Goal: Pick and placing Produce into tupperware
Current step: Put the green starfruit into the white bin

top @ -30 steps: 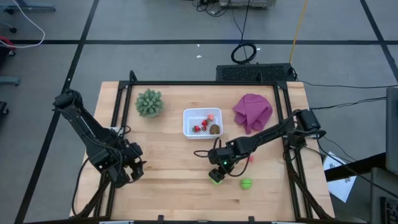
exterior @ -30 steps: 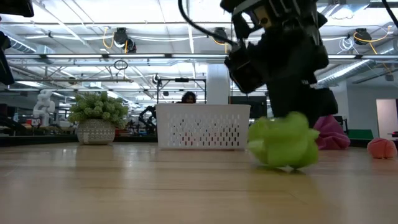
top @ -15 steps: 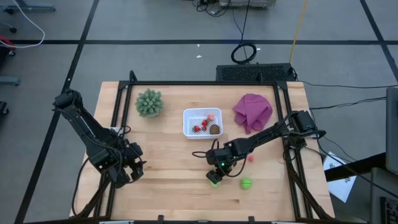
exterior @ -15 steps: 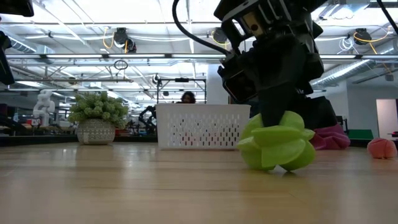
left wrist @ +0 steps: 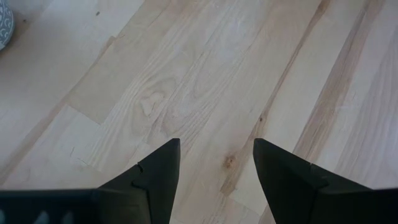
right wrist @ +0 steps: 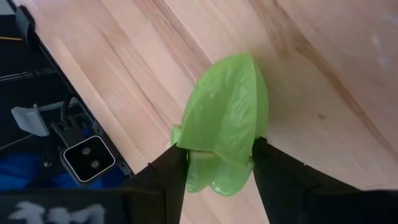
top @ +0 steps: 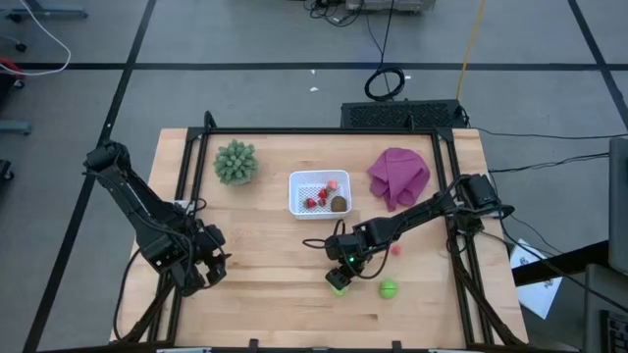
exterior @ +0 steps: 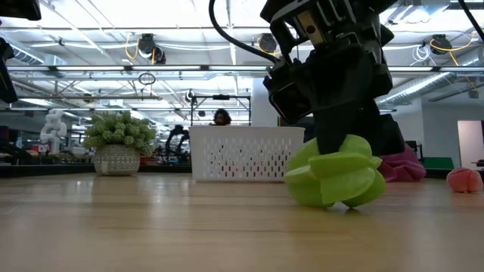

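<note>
The right gripper [top: 340, 278] is low over the table's near middle, its two dark fingers [right wrist: 163, 180] clamped on either side of a ridged green fruit [right wrist: 225, 121]. The fruit is glossy plastic, star-sectioned with raised ribs, and rests on the wood [exterior: 331, 176]. In the right wrist view its long axis runs straight out from between the fingers, the tapered end pointing away from the gripper. From above it shows only as a bright green patch [top: 339, 284] under the gripper.

A second green piece [top: 389, 288], small and round, lies just beside it on the wood, apart from the gripper. A pink bit [top: 395, 249] lies near the right arm, well clear of both greens.

The tupperware [top: 294, 186] is a white rectangular basket with perforated walls, standing behind the gripper toward the table's middle. Inside it are one brown oval [top: 339, 204], and some red and pink bits [top: 316, 199]; their exact count cannot be told.

A purple cloth [top: 398, 175] lies crumpled beside the basket, and a spiky grey-green plant [top: 235, 162] stands on its other side.

The left gripper [left wrist: 214, 162] waits over bare planks at the table's near left, fingers spread and holding nothing.
</note>
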Motion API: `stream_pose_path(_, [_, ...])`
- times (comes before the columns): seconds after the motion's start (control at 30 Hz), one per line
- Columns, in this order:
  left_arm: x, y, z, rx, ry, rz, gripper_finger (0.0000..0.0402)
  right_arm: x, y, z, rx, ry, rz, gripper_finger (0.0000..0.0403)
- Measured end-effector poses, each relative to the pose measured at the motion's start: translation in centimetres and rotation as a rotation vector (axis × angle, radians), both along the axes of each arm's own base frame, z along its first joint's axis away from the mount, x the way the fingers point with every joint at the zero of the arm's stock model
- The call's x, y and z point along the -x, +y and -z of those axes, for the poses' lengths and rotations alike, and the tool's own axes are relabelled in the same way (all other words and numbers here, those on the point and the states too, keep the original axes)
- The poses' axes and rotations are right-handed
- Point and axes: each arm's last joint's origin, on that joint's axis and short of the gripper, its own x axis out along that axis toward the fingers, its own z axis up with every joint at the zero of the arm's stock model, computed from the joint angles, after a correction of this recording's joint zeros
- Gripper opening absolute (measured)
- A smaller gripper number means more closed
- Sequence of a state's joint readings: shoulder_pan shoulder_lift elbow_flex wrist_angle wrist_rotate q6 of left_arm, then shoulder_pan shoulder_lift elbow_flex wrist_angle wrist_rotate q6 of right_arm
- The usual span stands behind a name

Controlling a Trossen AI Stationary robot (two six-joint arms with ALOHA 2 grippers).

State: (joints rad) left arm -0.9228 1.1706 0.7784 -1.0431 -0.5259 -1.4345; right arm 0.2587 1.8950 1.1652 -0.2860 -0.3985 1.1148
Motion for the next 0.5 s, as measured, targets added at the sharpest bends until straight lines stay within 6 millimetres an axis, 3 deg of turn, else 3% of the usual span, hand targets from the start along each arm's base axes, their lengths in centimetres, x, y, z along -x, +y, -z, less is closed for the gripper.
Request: stream_pose_path(0.5, [0.0, 0.0, 0.0, 0.001, -0.001, -0.001, 0.0207, -0.2, -1.1, -1.9, 0.023, -0.093, 0.023, 0.0148])
